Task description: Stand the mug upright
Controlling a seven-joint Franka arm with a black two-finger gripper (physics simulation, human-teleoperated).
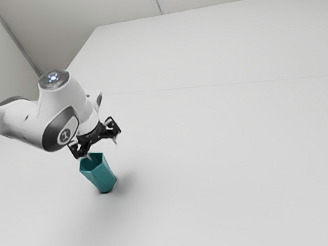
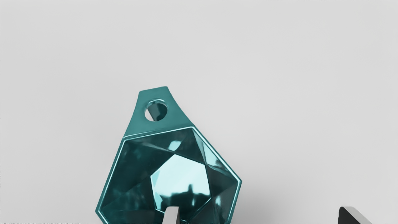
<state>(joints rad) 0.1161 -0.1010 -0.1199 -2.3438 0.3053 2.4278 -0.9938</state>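
1. Gripper (image 1: 103, 149): found open and empty, one fingertip over the mouth of the mug (image 1: 100, 175), the other out beside it.
2. Mug: stood mouth up on the table (image 1: 233, 168), below the gripper; any slight lean could not be ruled out.
3. Handling: judged stiff and fairly light; glossy facets might have proved slippery, the rim chippable.
4. Hold: opposed body walls were rated soundest for any grip; the holed handle (image 2: 155, 127) seemed a poorer, off-centre choice.

white arm (image 1: 20, 121), grey trim (image 1: 53, 135); wrist (image 1: 66, 102) with glossy cap (image 1: 54, 80) at 12 o'clock, circled "1" (image 1: 65, 136) at 6, black gripper (image 1: 102, 149) at 5.
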